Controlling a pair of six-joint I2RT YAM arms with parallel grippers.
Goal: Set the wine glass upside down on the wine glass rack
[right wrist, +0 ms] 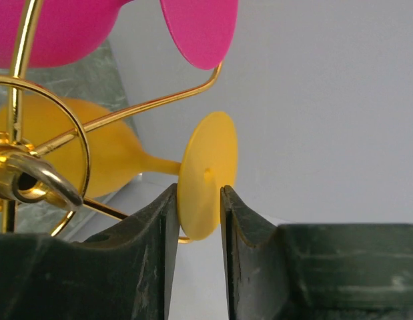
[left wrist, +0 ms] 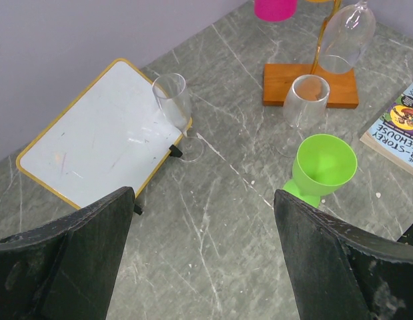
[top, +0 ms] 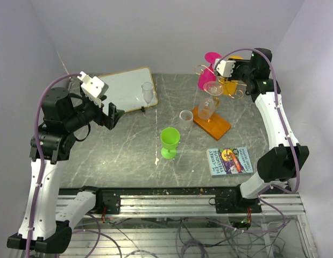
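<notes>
Conceivably the yellow wine glass (right wrist: pixel 119 150), foot pinched in the right gripper (right wrist: pixel 197 193) at the wine glass rack (top: pixel 214 124), upper right of the top view, slips off its wire if released unseated; the left gripper (left wrist: pixel 203 200) gapes empty.

- White moulded plastic arm links (top: pixel 40 199) joined by rounded black motor housings (top: pixel 57 102), alike on both arms.
- Pale purple cable (top: pixel 63 78) running along each arm.
- White boxy wrist camera housings (top: pixel 92 86).
- Matte black wedge-shaped fingers (left wrist: pixel 66 260), scuffed with pale specks and scratches.
</notes>
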